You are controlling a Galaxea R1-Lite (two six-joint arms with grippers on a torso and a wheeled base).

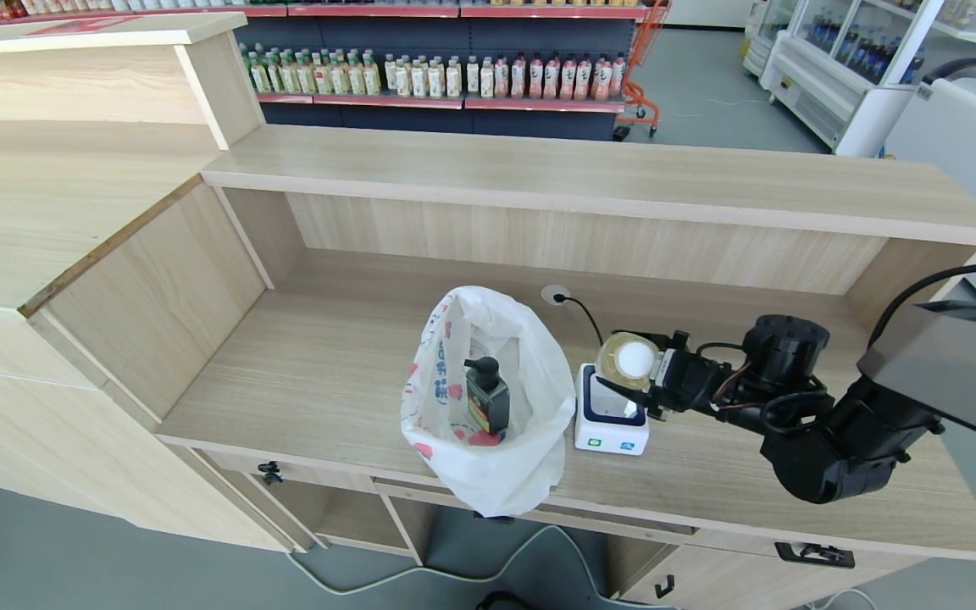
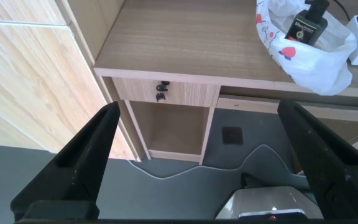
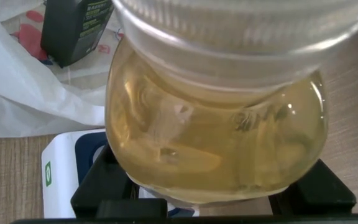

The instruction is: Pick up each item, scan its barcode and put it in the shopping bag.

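My right gripper (image 1: 628, 373) is shut on a clear jar of yellowish liquid with a white lid (image 1: 629, 359), holding it just above the white barcode scanner (image 1: 611, 421) on the counter. Close up, the jar (image 3: 216, 124) hangs over the scanner (image 3: 58, 180). The white shopping bag (image 1: 488, 398) stands open to the left of the scanner, with a dark pump bottle (image 1: 488, 398) upright inside. My left gripper (image 2: 204, 155) hangs open in front of the counter's front edge, over the floor, with the bag (image 2: 309, 50) and the pump bottle (image 2: 306, 28) farther off.
A black cable (image 1: 581, 313) runs from a grommet in the counter (image 1: 335, 373) to the scanner. A raised wooden ledge (image 1: 590, 182) borders the back and a side panel the left. Drawers and an open cubby (image 2: 173, 127) sit under the counter. Store shelves with bottles stand behind.
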